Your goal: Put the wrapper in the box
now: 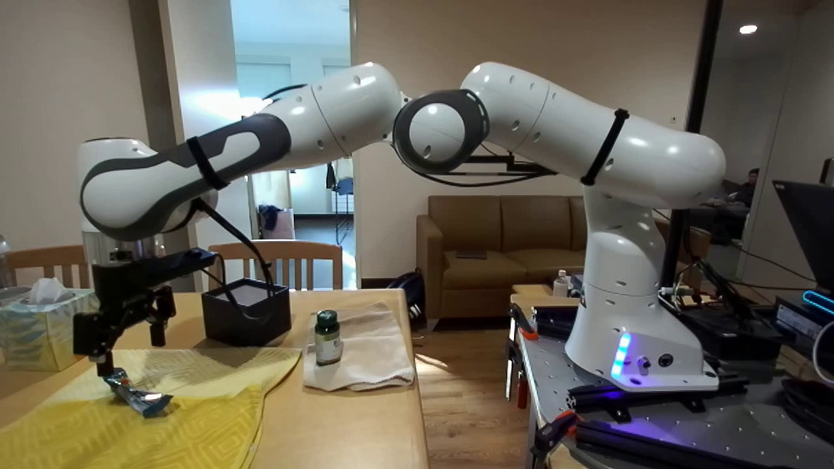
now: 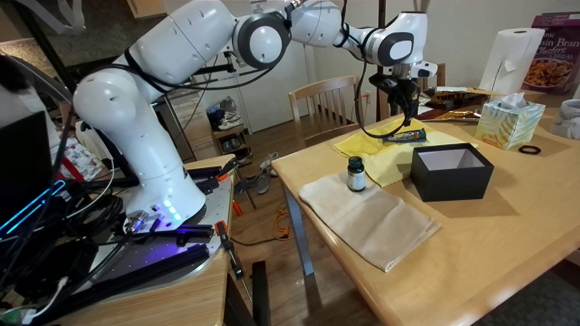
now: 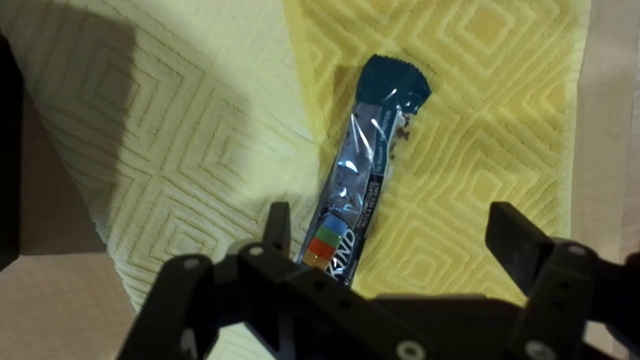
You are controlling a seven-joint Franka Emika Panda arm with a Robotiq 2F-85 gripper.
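Wrist view: claw (image 3: 390, 226) hides lower end of wrapper (image 3: 357, 167); box (image 3: 9, 165) cut off.

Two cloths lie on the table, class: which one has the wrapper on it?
The yellow cloth, below the open tool: the wrapper lies on it. The beige cloth is different, carrying an upright bottle instead.

Glossy wrapper (image 3: 362, 155), matt box (image 2: 453, 186)

From here I see the wrapper as wrinkled plastic film. The yellow towel (image 3: 455, 170) is of ridged cloth, the table (image 2: 480, 249) of smooth wood, and my white arm (image 1: 440, 130) is glossy.
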